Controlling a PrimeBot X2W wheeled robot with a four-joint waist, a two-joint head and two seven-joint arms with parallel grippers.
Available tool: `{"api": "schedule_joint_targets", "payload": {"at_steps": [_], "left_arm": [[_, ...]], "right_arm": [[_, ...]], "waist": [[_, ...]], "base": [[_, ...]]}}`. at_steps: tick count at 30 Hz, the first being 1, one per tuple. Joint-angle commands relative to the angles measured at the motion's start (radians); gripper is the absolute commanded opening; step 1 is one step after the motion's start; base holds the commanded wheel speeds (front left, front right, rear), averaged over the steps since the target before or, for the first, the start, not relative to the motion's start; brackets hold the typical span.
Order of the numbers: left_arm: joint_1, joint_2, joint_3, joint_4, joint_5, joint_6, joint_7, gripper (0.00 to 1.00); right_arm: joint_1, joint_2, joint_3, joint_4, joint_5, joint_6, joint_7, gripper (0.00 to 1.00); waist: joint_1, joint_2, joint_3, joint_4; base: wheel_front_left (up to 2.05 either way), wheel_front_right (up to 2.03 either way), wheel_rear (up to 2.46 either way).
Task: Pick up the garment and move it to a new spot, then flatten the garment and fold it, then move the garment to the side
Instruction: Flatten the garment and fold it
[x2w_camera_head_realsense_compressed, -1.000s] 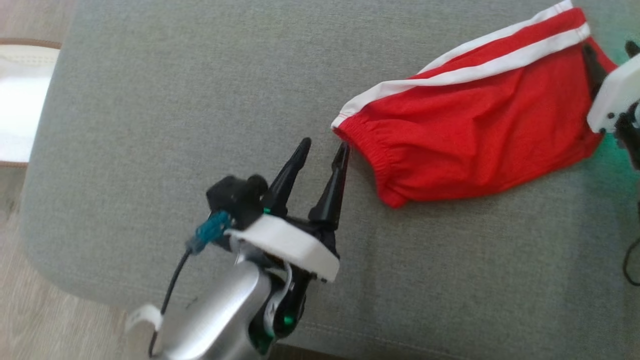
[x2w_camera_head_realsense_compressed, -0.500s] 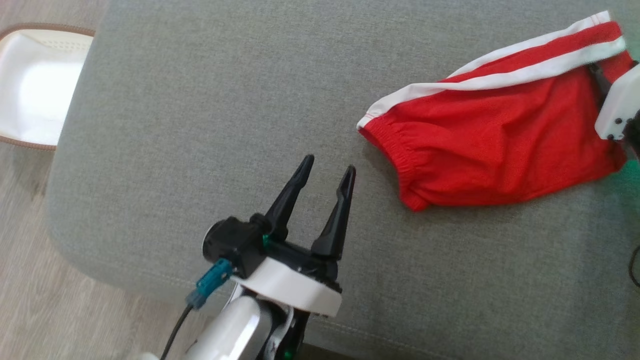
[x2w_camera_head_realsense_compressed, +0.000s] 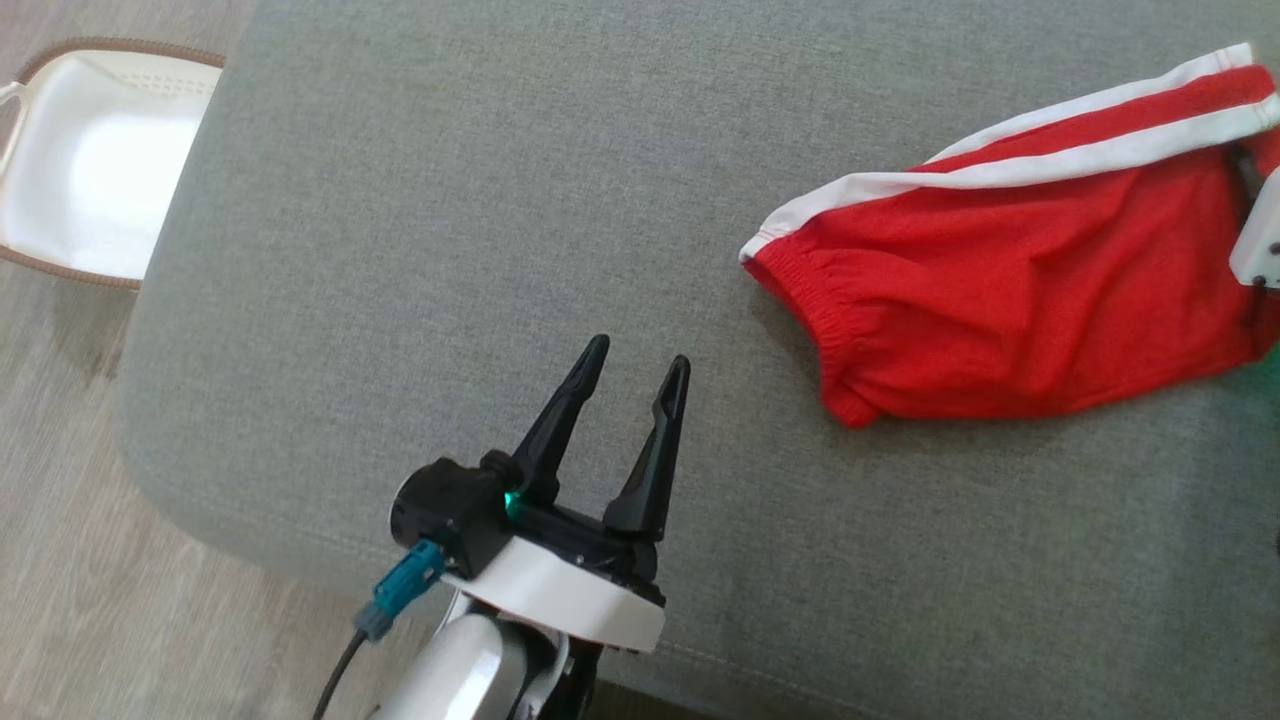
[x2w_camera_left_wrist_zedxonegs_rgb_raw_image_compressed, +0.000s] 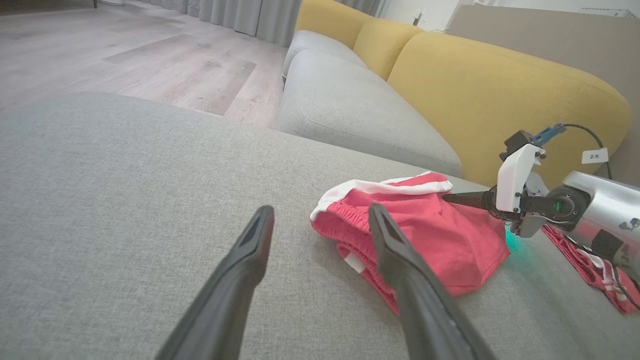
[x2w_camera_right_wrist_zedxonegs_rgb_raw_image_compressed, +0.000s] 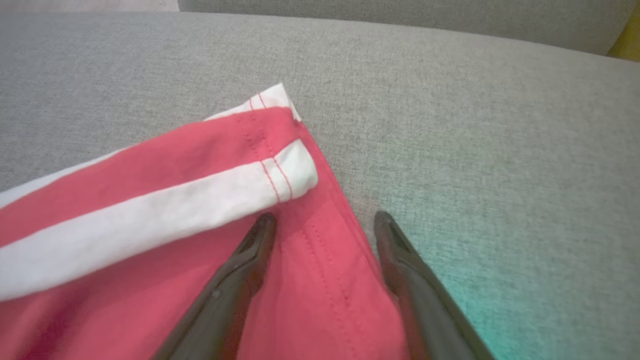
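The garment (x2w_camera_head_realsense_compressed: 1000, 300), red shorts with white side stripes, lies folded on the grey cushion (x2w_camera_head_realsense_compressed: 480, 200) at the right. My left gripper (x2w_camera_head_realsense_compressed: 640, 355) stands open over bare cushion, a hand's width short of the elastic waistband, with nothing between its fingers. In the left wrist view the garment (x2w_camera_left_wrist_zedxonegs_rgb_raw_image_compressed: 440, 235) sits just beyond the left gripper (x2w_camera_left_wrist_zedxonegs_rgb_raw_image_compressed: 320, 210). At the garment's far hem corner my right gripper (x2w_camera_right_wrist_zedxonegs_rgb_raw_image_compressed: 325, 216) is open: one finger rests over the red fabric (x2w_camera_right_wrist_zedxonegs_rgb_raw_image_compressed: 150, 240), the other at its edge. The left wrist view also shows the right gripper (x2w_camera_left_wrist_zedxonegs_rgb_raw_image_compressed: 452, 198) there.
A white basket (x2w_camera_head_realsense_compressed: 90, 190) with a brown rim stands on the wooden floor off the cushion's left edge. A yellow-backed sofa (x2w_camera_left_wrist_zedxonegs_rgb_raw_image_compressed: 500, 85) rises behind. Another red and white cloth (x2w_camera_left_wrist_zedxonegs_rgb_raw_image_compressed: 595, 270) lies under the right arm. The cushion's front edge runs close to the left wrist.
The head camera has shifted, sliding the whole picture rightward. My left gripper has drawn back from the waistband it was touching. The right gripper stays at the hem.
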Motion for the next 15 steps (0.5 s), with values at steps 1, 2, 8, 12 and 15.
{"api": "schedule_joint_targets", "payload": {"at_steps": [1, 2, 8, 12, 15], "left_arm": [[-0.005, -0.002, 0.021, -0.039, -0.008, -0.002, -0.008, 1.0], [-0.006, -0.002, 0.02, -0.038, -0.009, -0.003, -0.008, 1.0], [0.001, -0.002, 0.042, -0.026, -0.001, -0.005, -0.008, 1.0], [0.017, -0.002, 0.069, -0.01, 0.018, -0.009, -0.008, 1.0], [0.047, -0.002, 0.099, 0.01, 0.037, -0.017, -0.008, 1.0]], "right_arm": [[0.018, 0.027, 0.027, -0.007, 0.015, -0.001, 0.029, 1.0], [0.019, 0.035, 0.037, -0.01, 0.027, -0.001, 0.032, 0.41], [0.029, 0.053, 0.078, -0.046, 0.148, -0.001, 0.025, 0.0], [0.051, 0.046, 0.074, -0.09, 0.237, -0.001, -0.013, 0.0], [0.094, 0.028, 0.075, -0.117, 0.288, -0.001, -0.037, 0.0]], "waist": [[0.0, 0.0, 0.002, 0.003], [0.0, 0.0, 0.002, 0.004], [0.0, 0.0, -0.015, -0.004], [0.0, 0.0, -0.053, -0.028], [0.0, 0.0, -0.096, -0.058]], "base": [[0.0, 0.0, 0.0], [0.0, 0.0, 0.0], [0.0, 0.0, 0.0], [0.0, 0.0, 0.0], [0.0, 0.0, 0.0]]}}
